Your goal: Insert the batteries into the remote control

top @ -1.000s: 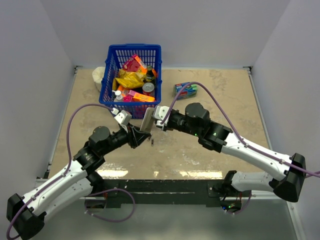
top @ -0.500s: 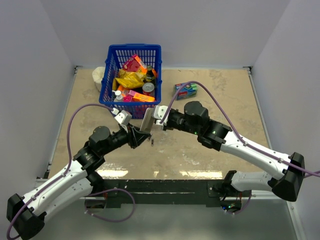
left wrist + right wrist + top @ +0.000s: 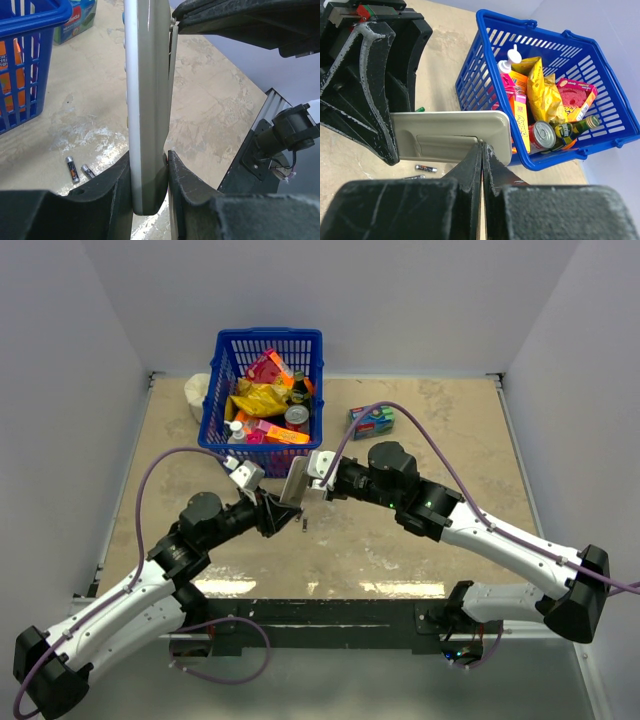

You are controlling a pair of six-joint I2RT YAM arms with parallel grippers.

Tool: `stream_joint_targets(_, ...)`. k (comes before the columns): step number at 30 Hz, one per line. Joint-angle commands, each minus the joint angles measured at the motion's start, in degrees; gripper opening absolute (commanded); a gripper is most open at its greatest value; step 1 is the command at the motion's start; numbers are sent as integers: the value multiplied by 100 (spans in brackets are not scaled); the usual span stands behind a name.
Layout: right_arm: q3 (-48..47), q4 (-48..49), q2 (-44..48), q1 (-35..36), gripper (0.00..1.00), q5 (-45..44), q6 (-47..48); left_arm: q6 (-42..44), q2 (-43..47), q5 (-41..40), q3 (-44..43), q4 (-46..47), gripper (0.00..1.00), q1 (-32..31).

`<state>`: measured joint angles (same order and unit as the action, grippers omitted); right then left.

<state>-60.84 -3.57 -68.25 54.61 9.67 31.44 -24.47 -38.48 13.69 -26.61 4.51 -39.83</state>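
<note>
The grey remote control [image 3: 294,483] is held up off the table, above its middle. My left gripper [image 3: 279,510] is shut on its lower end; the jaws clamp both faces in the left wrist view [image 3: 149,165]. My right gripper [image 3: 313,484] is shut, its closed fingertips [image 3: 482,147] touching the edge of the small cover [image 3: 442,146] on the remote's plain back [image 3: 450,127]. Two dark batteries [image 3: 72,169] lie side by side on the table below the remote. They also show in the right wrist view [image 3: 426,168] and in the top view [image 3: 303,527].
A blue basket [image 3: 268,335] full of groceries stands just behind the grippers. A blue-green box [image 3: 371,419] lies to its right, and a white lump [image 3: 197,395] to its left. A small green stick [image 3: 420,109] lies on the table under the remote.
My right gripper has closed from slightly open to shut. The left arm and the remote have hardly moved.
</note>
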Motion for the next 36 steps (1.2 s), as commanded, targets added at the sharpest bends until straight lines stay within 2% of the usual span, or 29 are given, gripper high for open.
stream_joint_targets(1, -148, -223, 4, 32, 0, 307, -103, -128, 16, -340, -169, 331, 0, -16)
stream_joint_targets(9, 54, -135, 75, -20, 0, 79, -322, -225, -98, -473, -169, 120, 0, -16)
stream_joint_targets(22, 607, 103, 40, -381, 0, -88, -1482, 47, -792, 775, -46, 261, 0, -16)
stream_joint_targets(36, 1179, -223, 303, -425, 0, -300, -2687, 197, -1653, 679, -318, -73, 0, -16)
